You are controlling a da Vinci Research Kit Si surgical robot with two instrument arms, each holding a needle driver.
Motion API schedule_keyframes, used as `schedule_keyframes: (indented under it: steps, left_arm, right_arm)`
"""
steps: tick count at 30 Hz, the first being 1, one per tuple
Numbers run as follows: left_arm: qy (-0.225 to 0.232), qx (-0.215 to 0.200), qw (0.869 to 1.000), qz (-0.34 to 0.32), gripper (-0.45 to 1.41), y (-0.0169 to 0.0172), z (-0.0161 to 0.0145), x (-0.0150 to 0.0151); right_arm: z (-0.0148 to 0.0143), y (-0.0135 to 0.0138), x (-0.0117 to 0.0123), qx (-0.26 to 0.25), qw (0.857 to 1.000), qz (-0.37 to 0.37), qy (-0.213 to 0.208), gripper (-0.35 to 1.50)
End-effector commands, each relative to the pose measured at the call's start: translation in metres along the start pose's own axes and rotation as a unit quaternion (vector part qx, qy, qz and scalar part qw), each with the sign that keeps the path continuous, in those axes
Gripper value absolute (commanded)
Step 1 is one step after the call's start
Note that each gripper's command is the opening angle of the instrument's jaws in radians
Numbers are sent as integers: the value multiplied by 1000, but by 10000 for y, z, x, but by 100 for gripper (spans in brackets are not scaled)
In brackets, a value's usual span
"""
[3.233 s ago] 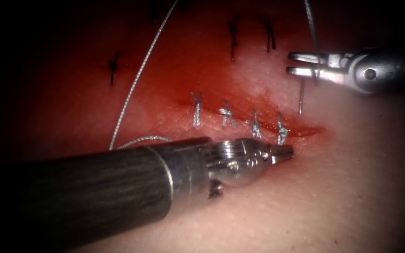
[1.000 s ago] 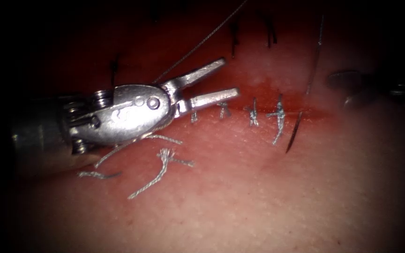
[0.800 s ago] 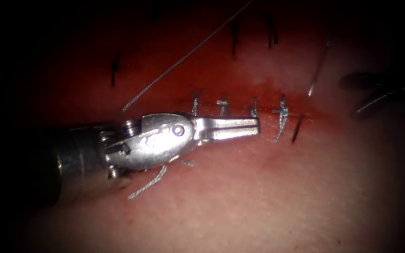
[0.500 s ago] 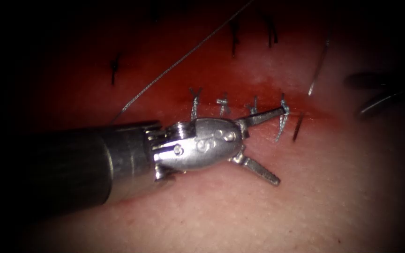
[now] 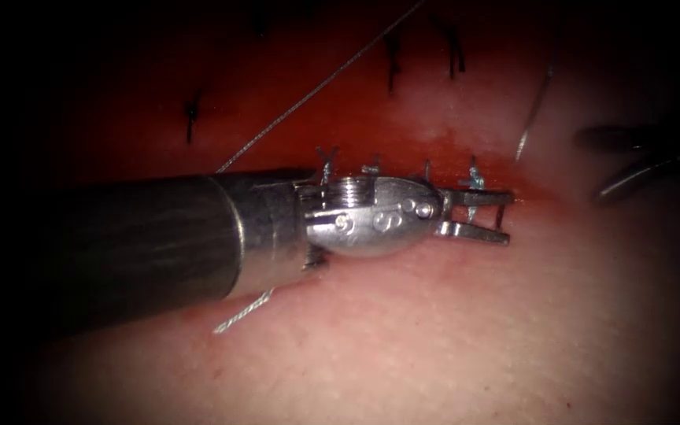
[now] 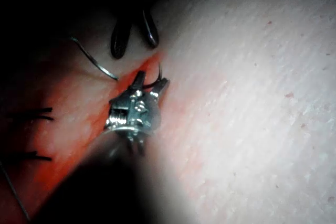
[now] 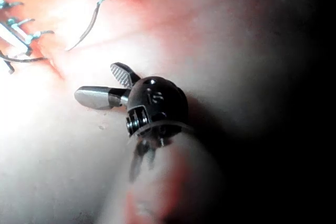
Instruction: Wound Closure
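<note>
**A:** Endoscope view, what is the left tool (image 5: pixel 507 216) doing?
**B:** It is lying along the cut (image 5: pixel 530 191) with its jaws standing apart. The needle (image 5: pixel 500 212) is sitting between their tips at the cut's right end, and I cannot tell if it is entering the tissue (image 5: pixel 434 338). The right tool (image 5: pixel 596 165) is hovering right of the cut, spread and gripping nothing.
**A:** Left wrist view?
**B:** The left tool (image 6: pixel 152 80) is gaping around the needle (image 6: pixel 158 72).
**A:** Right wrist view?
**B:** The right tool (image 7: pixel 97 81) is hanging above the tissue (image 7: pixel 236 35) with both jaws parted and empty
</note>
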Motion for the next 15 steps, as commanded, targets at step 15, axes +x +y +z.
schedule_keyframes:
  steps: [15]
  left_arm:
    - [26,-42,994,-101,-45,2,14,-3]
  right_arm:
    - [6,-10,-3,26,999,16,32,104]
